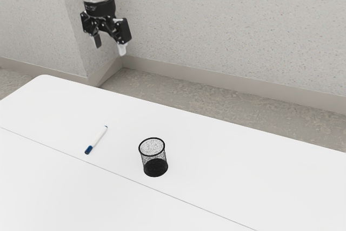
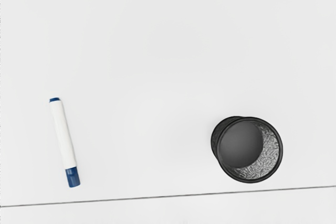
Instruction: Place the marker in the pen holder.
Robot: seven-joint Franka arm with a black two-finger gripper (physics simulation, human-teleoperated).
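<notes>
High above the table, at the exterior view's upper left, my gripper (image 1: 110, 47) is open, its two fingers apart with nothing between them. The white marker (image 1: 97, 139) with a blue cap lies flat on the table below; the wrist view also has the marker (image 2: 63, 139) on bare tabletop. A black mesh pen holder (image 1: 154, 158) stands upright, a short way from the marker toward the exterior view's right. Looking down into the pen holder (image 2: 247, 149) in the wrist view, I see only its dark bottom and mesh wall.
The white table (image 1: 227, 160) has a thin seam running across it near both objects. Beyond its far edge are the floor (image 1: 189, 98) and a speckled wall (image 1: 232, 31).
</notes>
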